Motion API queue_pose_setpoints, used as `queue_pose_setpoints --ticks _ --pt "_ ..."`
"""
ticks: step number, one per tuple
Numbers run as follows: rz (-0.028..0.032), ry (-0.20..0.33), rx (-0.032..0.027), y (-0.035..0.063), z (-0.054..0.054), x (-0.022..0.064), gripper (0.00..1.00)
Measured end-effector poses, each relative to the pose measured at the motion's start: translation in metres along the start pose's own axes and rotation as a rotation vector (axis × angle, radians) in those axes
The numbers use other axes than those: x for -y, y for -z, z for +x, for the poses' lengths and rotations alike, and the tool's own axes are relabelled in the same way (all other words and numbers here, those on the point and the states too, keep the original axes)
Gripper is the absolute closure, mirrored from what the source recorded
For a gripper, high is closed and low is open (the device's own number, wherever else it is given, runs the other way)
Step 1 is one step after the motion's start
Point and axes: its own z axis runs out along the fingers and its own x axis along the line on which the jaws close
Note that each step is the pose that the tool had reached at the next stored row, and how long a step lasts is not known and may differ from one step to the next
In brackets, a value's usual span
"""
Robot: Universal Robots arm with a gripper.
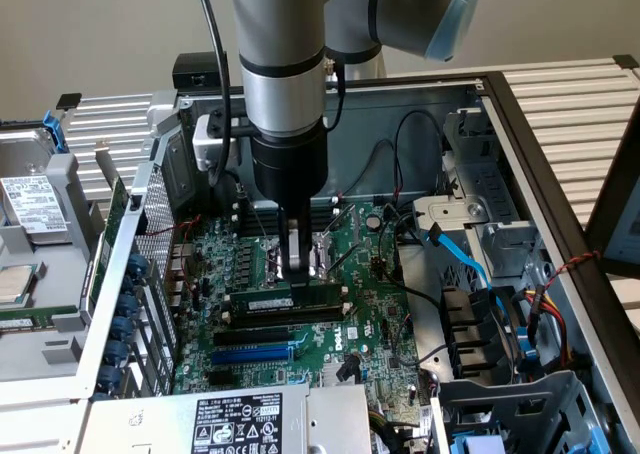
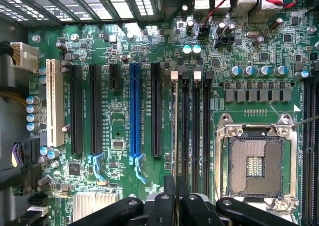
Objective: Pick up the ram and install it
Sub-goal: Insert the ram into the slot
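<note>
Green ram (image 1: pixel 290 300) | on edge at black memory slots (image 1: pixel 278 331), long axis across exterior view | directly under end effector (image 1: pixel 297 272) | closed on its top edge

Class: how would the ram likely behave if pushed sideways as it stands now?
Likely stiff yet fragile: the ram is a thin board standing on edge. Probably light, since the narrow gripper fingertips seem enough to hold it.

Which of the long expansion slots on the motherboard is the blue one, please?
It is the blue slot, lying next to the short black slot; the other long ones are black, bar one white slot.
</note>
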Motion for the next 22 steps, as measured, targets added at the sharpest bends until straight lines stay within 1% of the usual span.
queue_pose_setpoints --ticks 5,12,17,22 --pt "0.0038 -0.003 0.0000 -0.0010 0.0001 -0.0017 0.87" --pt "0.0109 -0.008 0.0004 -0.0027 0.0000 -0.0040 0.87" --pt "0.0123 -0.009 0.0002 -0.0034 0.0000 -0.0044 0.87" --pt "0.0160 -0.009 0.0007 -0.0035 -0.0002 -0.0048 0.87"
